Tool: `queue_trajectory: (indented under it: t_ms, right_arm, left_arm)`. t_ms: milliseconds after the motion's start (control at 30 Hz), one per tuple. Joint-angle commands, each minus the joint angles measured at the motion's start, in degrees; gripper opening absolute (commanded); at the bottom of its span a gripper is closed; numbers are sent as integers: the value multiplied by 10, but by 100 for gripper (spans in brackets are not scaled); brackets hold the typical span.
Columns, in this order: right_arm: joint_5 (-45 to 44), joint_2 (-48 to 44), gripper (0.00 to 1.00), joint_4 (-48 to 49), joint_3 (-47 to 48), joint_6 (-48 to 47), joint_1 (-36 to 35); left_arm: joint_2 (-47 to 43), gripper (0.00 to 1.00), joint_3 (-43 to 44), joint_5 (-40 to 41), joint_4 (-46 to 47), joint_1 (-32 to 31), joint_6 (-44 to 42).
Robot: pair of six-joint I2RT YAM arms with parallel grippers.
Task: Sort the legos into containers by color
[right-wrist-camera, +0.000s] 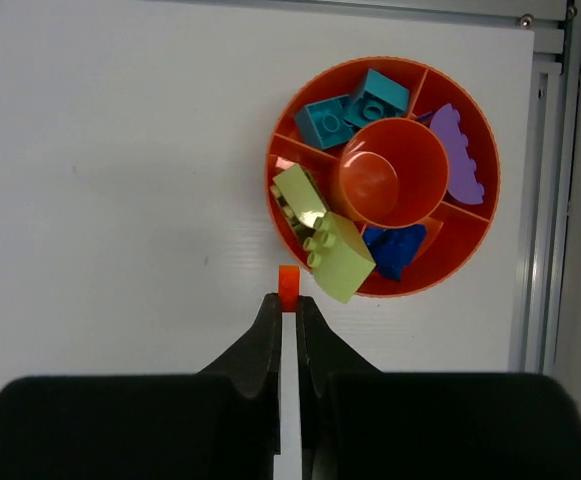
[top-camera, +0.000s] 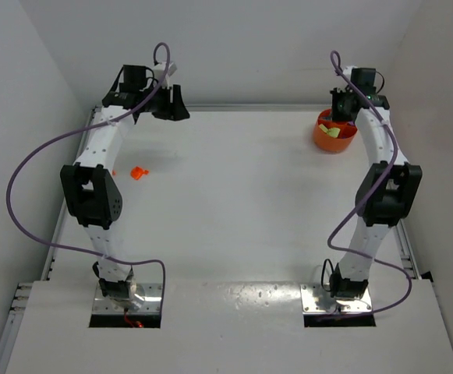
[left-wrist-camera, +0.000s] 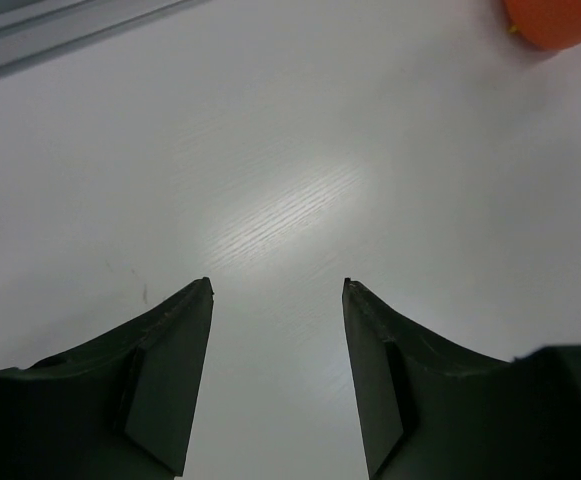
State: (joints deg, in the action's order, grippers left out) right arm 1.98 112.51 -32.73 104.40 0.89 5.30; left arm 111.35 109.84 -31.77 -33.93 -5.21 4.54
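The round orange bowl (right-wrist-camera: 467, 250) with inner walls stands at the back right (top-camera: 323, 139). It holds teal bricks (right-wrist-camera: 355, 108), a purple piece (right-wrist-camera: 458, 152), a blue brick (right-wrist-camera: 395, 250) and yellow-green bricks (right-wrist-camera: 330, 245), one hanging over the rim. My right gripper (right-wrist-camera: 288, 300) is shut on a small orange-red brick (right-wrist-camera: 288, 288), held above the table just beside the bowl's rim. An orange-red brick (top-camera: 138, 172) lies on the table at the left. My left gripper (left-wrist-camera: 278, 285) is open and empty above bare table at the back left (top-camera: 170, 105).
A tiny orange bit (top-camera: 114, 171) lies beside the left arm. White walls close the table at the back and sides. A metal rail (right-wrist-camera: 545, 180) runs along the right edge. The bowl's rim shows at the top right of the left wrist view (left-wrist-camera: 560, 20).
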Motion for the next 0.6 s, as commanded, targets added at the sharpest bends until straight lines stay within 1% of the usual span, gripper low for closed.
queue_trajectory:
  t_ms: [0,67,167,267,367,400,567]
  right_arm:
    - [22,17,0,-13,53,-30,11]
    - [22,42,0,-22,81,-30,30]
    - [29,88,0,-46,125,-30,52]
    - [29,110,0,-41,156,-30,57]
    - [23,136,0,-61,192,-30,62]
    - [23,150,0,-61,198,-30,62]
    - [23,156,0,-56,203,-30,67]
  left_arm:
    - [-1,60,13,68,-32,0,-22]
    - [-1,60,7,92,-52,0,-28]
    - [-1,60,1,99,-60,0,-28]
    - [-6,60,-14,104,-60,0,-28]
    - [-13,60,-29,109,-60,0,-33]
    - [-18,60,-29,109,-60,0,-33]
    - [-18,60,-35,109,-65,6,-33]
